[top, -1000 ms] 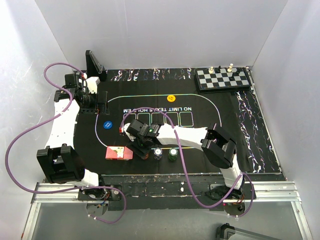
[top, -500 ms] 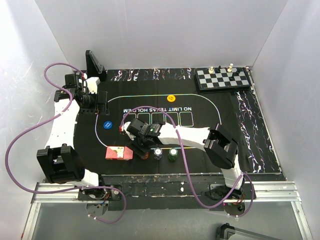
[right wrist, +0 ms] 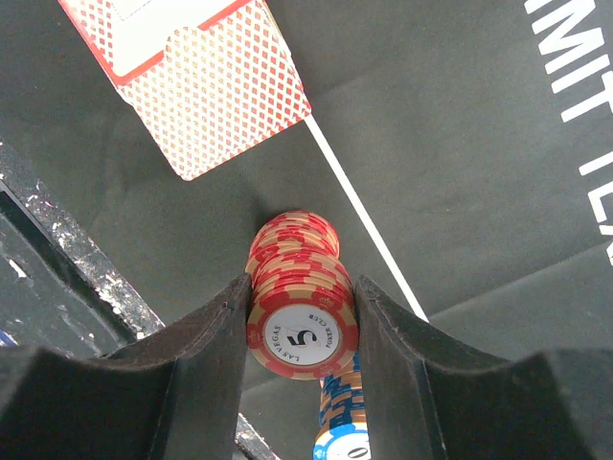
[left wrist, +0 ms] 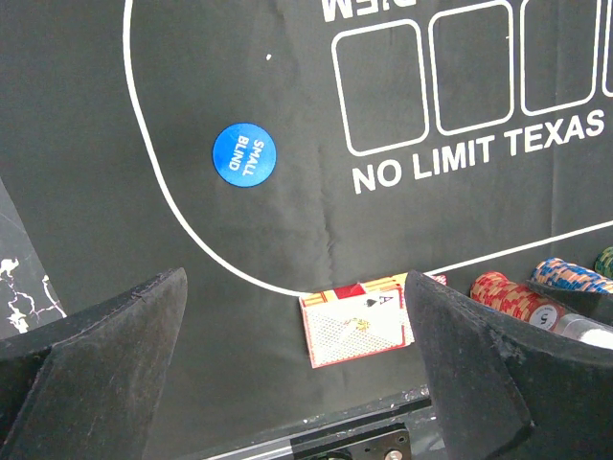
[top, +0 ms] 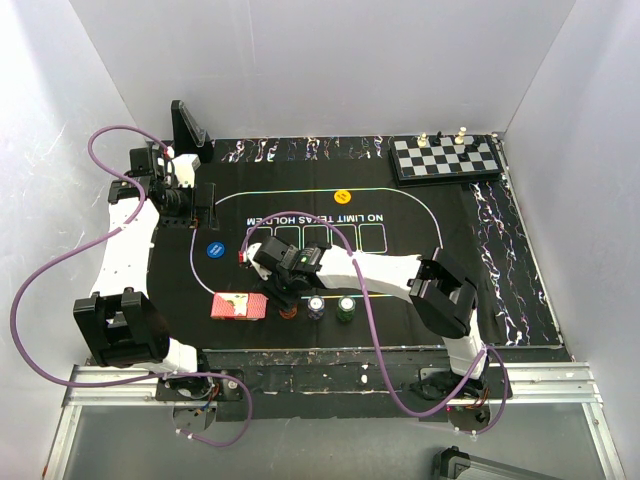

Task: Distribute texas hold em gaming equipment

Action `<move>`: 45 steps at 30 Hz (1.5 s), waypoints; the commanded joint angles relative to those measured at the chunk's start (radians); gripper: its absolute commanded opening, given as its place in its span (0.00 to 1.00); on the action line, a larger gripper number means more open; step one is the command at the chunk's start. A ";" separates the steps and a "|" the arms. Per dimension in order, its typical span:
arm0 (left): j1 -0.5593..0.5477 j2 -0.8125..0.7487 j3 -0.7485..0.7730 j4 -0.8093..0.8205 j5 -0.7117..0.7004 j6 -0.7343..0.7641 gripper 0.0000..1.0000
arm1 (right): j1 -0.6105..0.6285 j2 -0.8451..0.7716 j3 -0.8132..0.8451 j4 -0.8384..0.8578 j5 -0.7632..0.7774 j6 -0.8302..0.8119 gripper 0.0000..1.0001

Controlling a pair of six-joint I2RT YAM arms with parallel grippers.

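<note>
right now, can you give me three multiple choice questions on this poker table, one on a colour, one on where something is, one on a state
1. The SMALL BLIND disc is: A yellow; B blue; C red.
2. The card pack lies: A on that disc; B beside the red chip stack, apart from it; C between the fingers of the right gripper.
3. The right gripper is: A closed on the red chip stack; B closed on the card pack; C open and holding nothing.
Answers: 1 B, the left wrist view shows it blue; 2 B, a strip of mat shows between pack and stack; 3 A, both fingers press the stack's sides.
</note>
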 commanded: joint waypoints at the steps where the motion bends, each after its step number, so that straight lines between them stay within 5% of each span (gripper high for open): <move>1: 0.006 -0.044 0.021 0.002 0.010 0.006 0.98 | -0.003 -0.027 -0.003 0.001 -0.016 0.004 0.29; 5: 0.007 -0.044 0.024 0.004 0.008 0.008 0.98 | -0.013 -0.041 0.028 -0.022 -0.021 0.004 0.01; 19: 0.032 0.015 0.050 0.016 0.057 0.019 0.98 | -0.051 -0.008 0.270 -0.104 -0.006 -0.039 0.01; 31: 0.144 0.152 0.117 0.034 0.157 0.028 0.98 | -0.138 0.371 0.732 -0.100 -0.030 -0.035 0.01; 45: 0.162 0.203 0.100 0.043 0.225 0.081 0.98 | -0.151 0.569 0.827 0.018 -0.032 0.010 0.01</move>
